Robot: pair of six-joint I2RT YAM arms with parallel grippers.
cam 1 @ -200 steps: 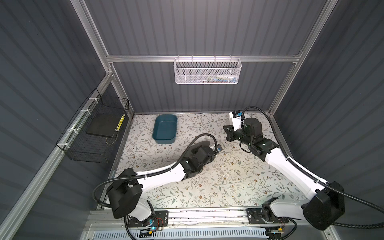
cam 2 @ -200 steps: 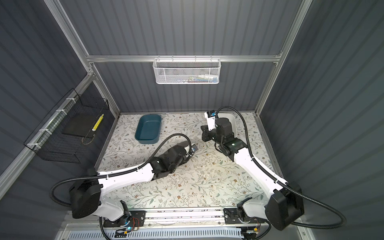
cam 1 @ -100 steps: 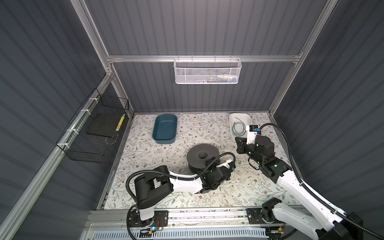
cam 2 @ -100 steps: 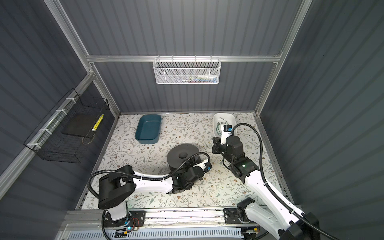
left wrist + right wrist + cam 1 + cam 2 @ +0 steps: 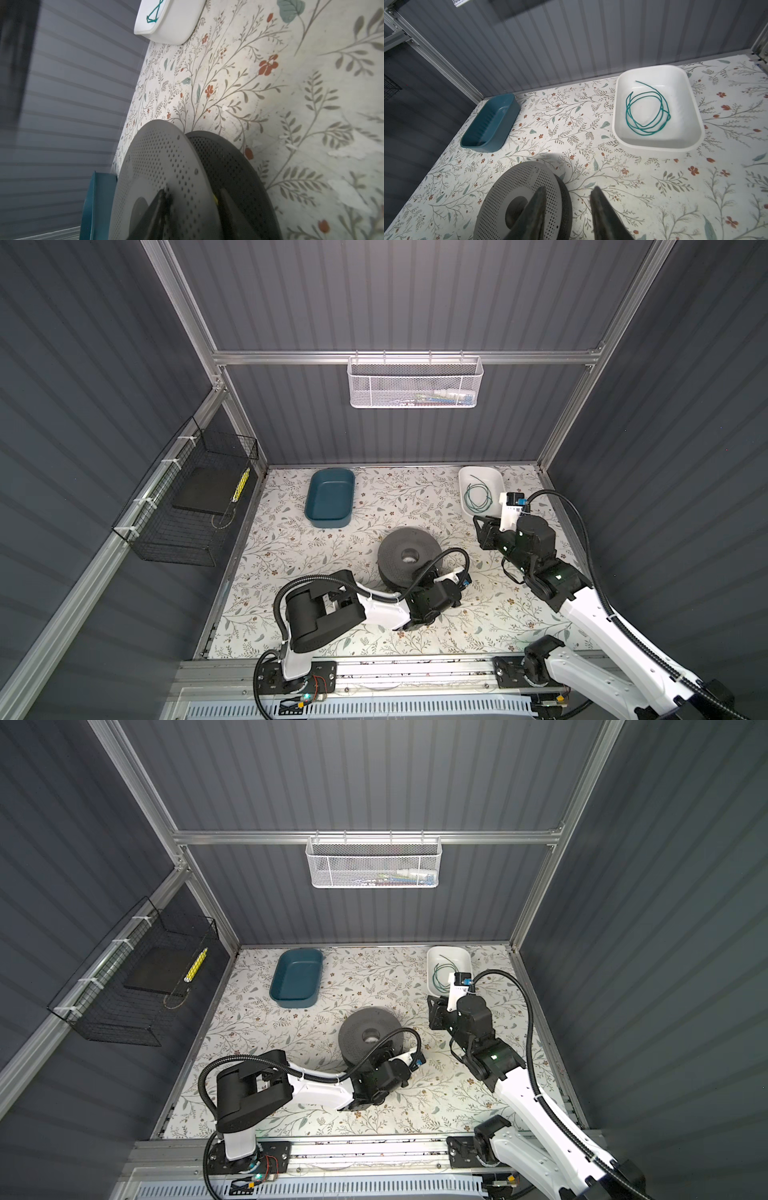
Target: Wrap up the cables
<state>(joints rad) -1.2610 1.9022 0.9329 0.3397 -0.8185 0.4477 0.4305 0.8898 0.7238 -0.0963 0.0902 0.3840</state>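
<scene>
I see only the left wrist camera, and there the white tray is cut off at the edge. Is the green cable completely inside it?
Observer: Yes. The right wrist view shows the green cable coiled in loose loops, entirely inside the white tray.
Operator: And the blue tray, does it hold anything?
Observer: No. In that same view the blue tray holds nothing.
Operator: Where is the right gripper?
Observer: In a top view, the right gripper is to the right of the spool, near the white tray's closer end. Its jaws are apart and hold nothing.
</scene>
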